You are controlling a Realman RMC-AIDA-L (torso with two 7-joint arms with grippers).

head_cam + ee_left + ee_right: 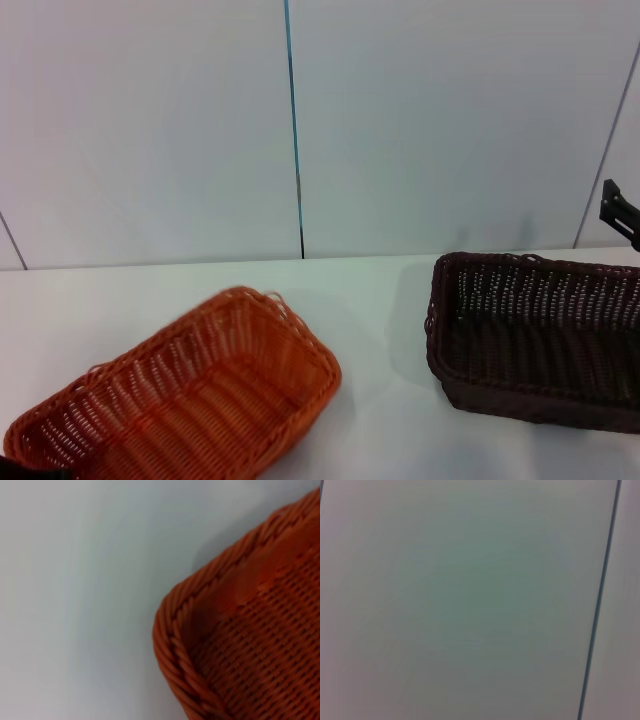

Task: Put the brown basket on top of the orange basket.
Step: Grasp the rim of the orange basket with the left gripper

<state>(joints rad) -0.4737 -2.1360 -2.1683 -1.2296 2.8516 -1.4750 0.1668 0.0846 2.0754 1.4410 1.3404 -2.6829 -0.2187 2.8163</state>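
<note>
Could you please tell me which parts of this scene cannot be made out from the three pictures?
- Brown basket: its right end is cut off by the head view's right edge.
- Orange basket: its near end is cut off by the head view's bottom edge; the left wrist view shows only one corner.
- Right claw: only a black part shows at the head view's right edge; the right wrist view shows just the wall.
- Left claw: only a dark part shows at the head view's bottom-left corner.
</note>
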